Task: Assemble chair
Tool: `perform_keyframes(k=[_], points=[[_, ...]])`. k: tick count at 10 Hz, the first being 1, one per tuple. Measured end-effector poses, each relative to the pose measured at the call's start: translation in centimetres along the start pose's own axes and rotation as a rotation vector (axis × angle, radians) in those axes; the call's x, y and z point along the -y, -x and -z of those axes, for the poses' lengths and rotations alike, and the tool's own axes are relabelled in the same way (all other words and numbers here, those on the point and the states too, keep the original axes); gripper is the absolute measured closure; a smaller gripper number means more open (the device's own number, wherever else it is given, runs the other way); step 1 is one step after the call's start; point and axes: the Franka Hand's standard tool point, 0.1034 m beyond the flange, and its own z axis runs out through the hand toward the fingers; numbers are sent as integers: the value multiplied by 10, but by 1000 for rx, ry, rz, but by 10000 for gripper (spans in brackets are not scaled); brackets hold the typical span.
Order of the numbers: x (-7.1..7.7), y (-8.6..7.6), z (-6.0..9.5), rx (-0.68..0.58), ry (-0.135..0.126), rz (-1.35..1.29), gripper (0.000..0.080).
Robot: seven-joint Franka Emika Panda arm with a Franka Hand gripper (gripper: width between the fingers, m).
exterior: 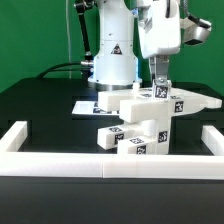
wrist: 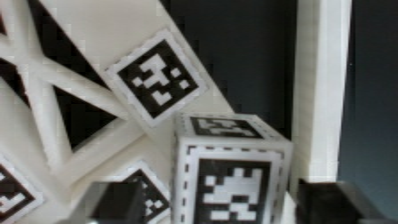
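Chair [exterior: 140, 125] tags [exterior: 177, 101] too small to read in exterior view; wrist view blurred, pincer [wrist: 240, 198] fingers cut off at edge.

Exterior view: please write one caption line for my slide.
Robot fingers at a partly assembled, tagged white chair on a black table.

a black table [exterior: 40, 110] fills most of the exterior view, matte and dark. a low white border wall [exterior: 60, 162] runs along its near edge from the exterior view's left to its right, and at each end a short arm of the same wall turns back toward the far side. the marker board [exterior: 86, 105], thin, flat and white, lies on the table well behind that wall, its tags too small to read. a green backdrop [exterior: 35, 35] stands behind the table, with a thin dark cable [exterior: 62, 66] crossing it on the exterior view's left. a dark strip [exterior: 110, 205] shows below the wall
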Motion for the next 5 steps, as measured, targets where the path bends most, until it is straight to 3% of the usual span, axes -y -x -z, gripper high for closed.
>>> perform_keyframes(k=[1, 3, 5], points=[[0, 2, 0, -3, 3, 63, 259], [1, 8, 0, -3, -1, 281, 156], [2, 9, 0, 1, -5, 347, 152]])
